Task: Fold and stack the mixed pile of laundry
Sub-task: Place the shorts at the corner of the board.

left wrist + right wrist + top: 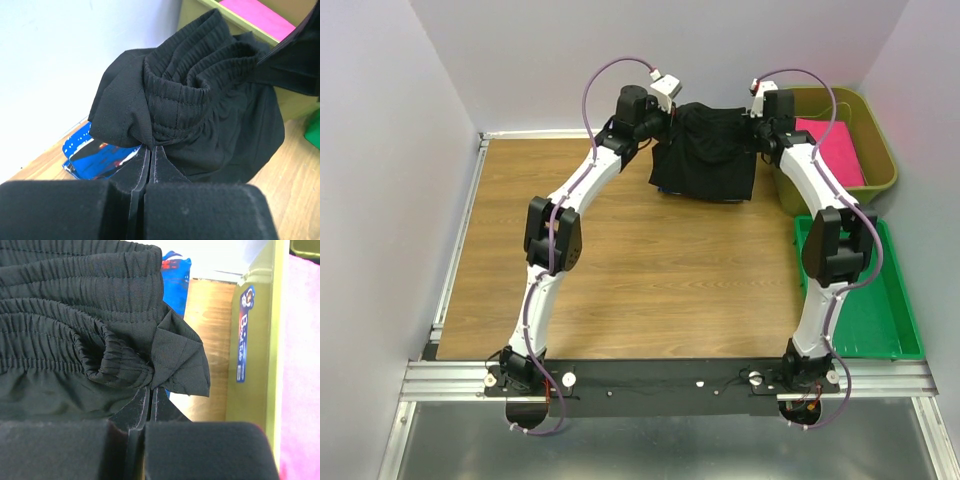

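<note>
Half-hiding blue cloth — black garment, bunched up

1 blk garment, 1 blue cloth, 1 pink cloth, 2 bins

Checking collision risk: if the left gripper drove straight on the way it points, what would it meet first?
The black garment, bunched right at the tips of the left gripper, which is shut on its waistband. What lies beyond the cloth is hidden.
</note>
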You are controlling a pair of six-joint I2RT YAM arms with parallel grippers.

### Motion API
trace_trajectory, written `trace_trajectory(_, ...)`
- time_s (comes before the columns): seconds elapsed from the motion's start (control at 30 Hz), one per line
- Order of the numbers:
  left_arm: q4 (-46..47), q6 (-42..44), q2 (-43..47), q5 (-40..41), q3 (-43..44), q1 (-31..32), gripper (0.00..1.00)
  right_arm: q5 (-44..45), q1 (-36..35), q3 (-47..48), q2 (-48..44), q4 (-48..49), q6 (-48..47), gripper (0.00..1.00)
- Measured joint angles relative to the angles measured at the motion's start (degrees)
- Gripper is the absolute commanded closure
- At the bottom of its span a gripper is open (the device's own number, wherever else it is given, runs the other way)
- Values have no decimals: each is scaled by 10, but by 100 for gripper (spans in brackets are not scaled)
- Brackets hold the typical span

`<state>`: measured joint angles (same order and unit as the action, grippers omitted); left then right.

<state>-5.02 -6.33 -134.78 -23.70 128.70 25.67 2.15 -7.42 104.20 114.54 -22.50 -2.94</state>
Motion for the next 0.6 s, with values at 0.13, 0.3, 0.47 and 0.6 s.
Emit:
trace_trajectory(0.13,18,-4,-17,6,11,0,100,5,0,23,30,11,-6,99)
trace_trajectory(0.3,40,-7,-39,14,22,0,100,13,0,54,67,22,-15,99)
trace_trajectory(0.47,62,-10,-60,23,32,-2,100,16,0,88,106,31,-24,99)
trace_trajectory(0.6,77,-11,-79,28,33,-4,100,18,0,108,134,35,-30,99)
